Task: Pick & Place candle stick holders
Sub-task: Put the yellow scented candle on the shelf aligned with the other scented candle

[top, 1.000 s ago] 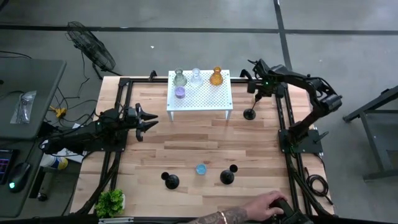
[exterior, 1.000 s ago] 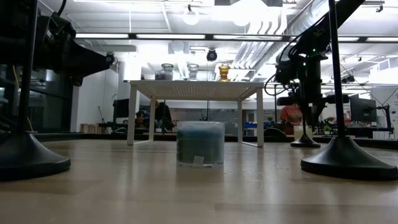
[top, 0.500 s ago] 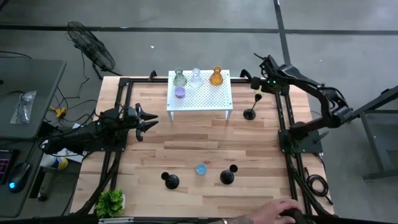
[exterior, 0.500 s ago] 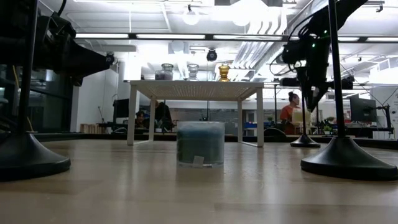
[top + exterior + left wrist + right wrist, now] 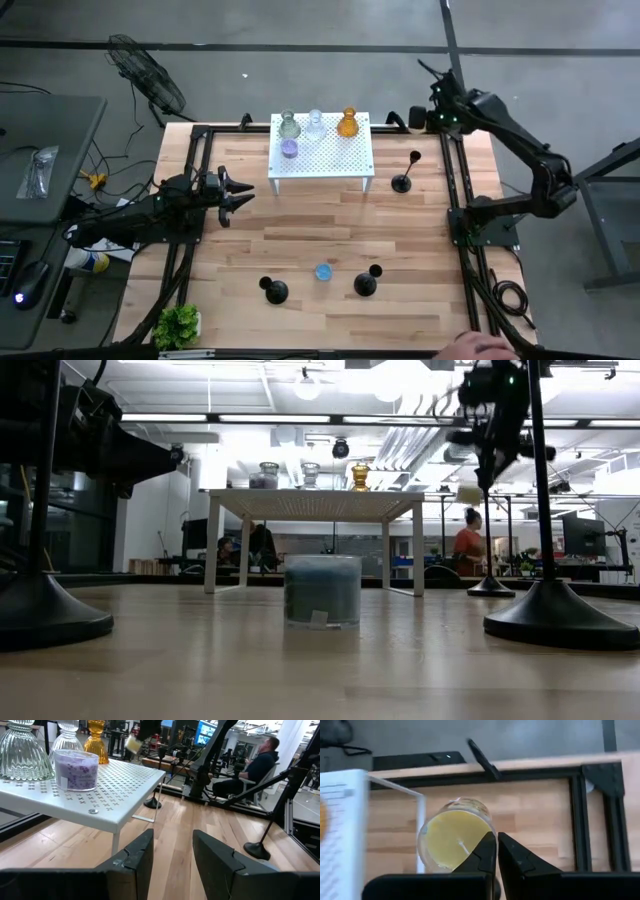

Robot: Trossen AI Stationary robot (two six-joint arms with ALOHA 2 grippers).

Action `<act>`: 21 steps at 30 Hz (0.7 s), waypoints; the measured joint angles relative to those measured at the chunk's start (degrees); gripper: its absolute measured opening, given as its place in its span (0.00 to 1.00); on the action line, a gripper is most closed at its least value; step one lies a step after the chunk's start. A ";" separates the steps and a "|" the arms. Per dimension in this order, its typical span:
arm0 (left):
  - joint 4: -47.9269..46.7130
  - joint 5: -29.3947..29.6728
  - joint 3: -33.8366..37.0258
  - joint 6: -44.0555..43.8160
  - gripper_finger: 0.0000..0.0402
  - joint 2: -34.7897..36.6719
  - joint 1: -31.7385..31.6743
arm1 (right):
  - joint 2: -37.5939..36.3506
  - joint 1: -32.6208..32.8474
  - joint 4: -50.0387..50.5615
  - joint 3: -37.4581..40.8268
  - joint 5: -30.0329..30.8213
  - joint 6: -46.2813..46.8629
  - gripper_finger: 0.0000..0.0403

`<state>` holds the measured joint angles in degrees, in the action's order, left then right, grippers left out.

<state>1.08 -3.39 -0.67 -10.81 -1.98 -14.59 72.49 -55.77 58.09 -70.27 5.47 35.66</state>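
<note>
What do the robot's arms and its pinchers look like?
Both arms are dark, jointed and thin, with black cables. The left gripper has two flat, matte black fingers. The right gripper has pointed black fingers, and its arm shows small green lights in the high view.

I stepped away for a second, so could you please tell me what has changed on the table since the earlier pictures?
The right gripper, fingers shut on the yellow candle jar, has lifted and swung toward the table's far right corner, away from the black holder beside the white stand. The left gripper, the stand's jars and the front holders have not moved.
</note>
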 joint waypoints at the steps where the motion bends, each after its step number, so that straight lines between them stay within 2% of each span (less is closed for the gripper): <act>1: -0.01 0.00 0.00 0.02 0.33 0.00 -0.02 | 0.00 0.51 1.04 -1.48 0.04 -0.88 0.01; 11: 0.00 0.01 0.00 0.00 0.33 0.00 -0.02 | 0.00 8.39 10.44 -13.11 -0.08 -6.00 0.01; 21: -0.01 0.02 0.00 0.01 0.33 0.00 -0.02 | 0.04 21.12 9.97 -15.44 -1.40 -3.30 0.01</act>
<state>1.07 -3.38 -0.67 -10.80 -1.98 -14.61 72.53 -34.65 68.06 -85.71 4.07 32.36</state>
